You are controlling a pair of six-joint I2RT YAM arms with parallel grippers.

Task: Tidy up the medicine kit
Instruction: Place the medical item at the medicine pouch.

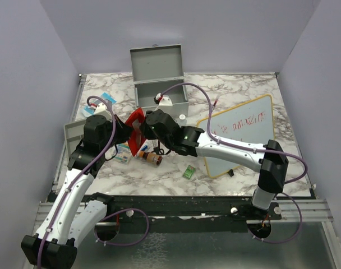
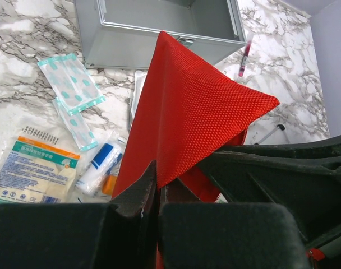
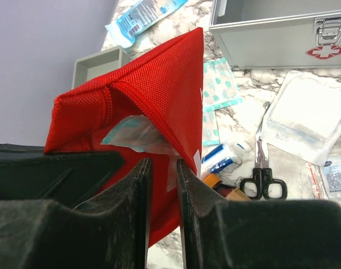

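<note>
The medicine kit [image 1: 162, 95] is a grey metal box at the back centre of the table, its lid standing open; its front shows in the left wrist view [image 2: 159, 33] and in the right wrist view [image 3: 277, 28]. In front of it hangs a red fabric pouch [image 1: 136, 131], mouth open. My left gripper [image 2: 157, 174] is shut on the left side of the pouch's mouth. My right gripper [image 3: 162, 165] sits at the pouch mouth [image 3: 142, 95] with its fingers a little apart. A teal-and-white packet [image 3: 134, 131] lies just inside the mouth.
Plaster packets [image 2: 69, 84], a gauze pack [image 2: 33, 168] and small tubes [image 2: 100, 162] lie left of the pouch. Scissors [image 3: 264, 174] and clear bags [image 3: 308, 115] lie to its right. A whiteboard [image 1: 240, 131] is on the right, a shallow grey tray [image 1: 74, 134] on the left, an amber bottle [image 1: 153, 158] below.
</note>
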